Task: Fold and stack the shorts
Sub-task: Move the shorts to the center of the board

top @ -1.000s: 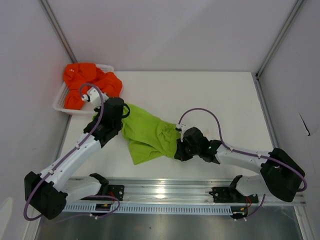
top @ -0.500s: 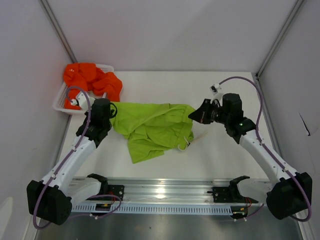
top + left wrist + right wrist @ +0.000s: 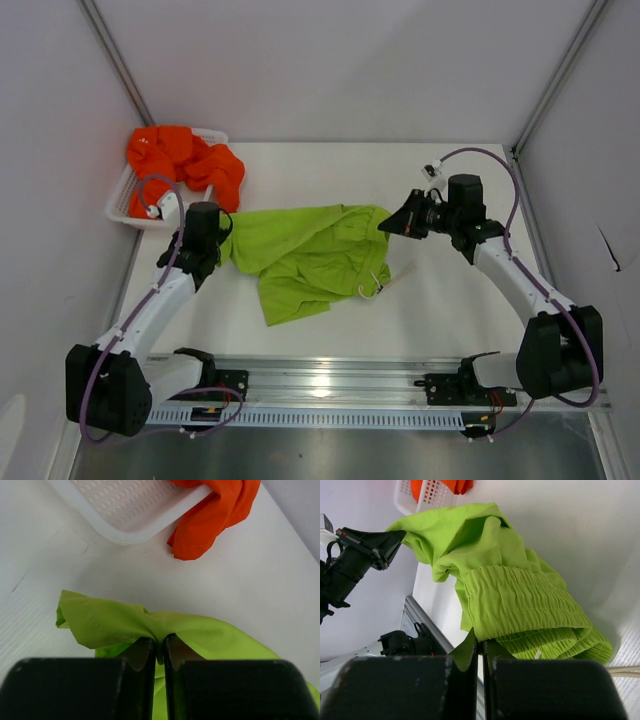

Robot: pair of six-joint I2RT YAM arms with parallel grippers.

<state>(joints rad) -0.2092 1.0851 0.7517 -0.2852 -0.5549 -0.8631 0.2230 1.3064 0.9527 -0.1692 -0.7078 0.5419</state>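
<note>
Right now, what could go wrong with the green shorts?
The left gripper and right gripper each pinch just a small bit of the green shorts, so the cloth might slip free. The shorts lie bunched between them, so a fold could come out crooked. The white drawstring trails loose and might snag.

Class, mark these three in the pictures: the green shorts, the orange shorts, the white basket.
green shorts [image 3: 300,262]: top external view, middle of the spread fabric.
orange shorts [image 3: 180,158]: top external view, bunched fabric in the basket.
white basket [image 3: 120,502]: left wrist view, its mesh wall.
</note>
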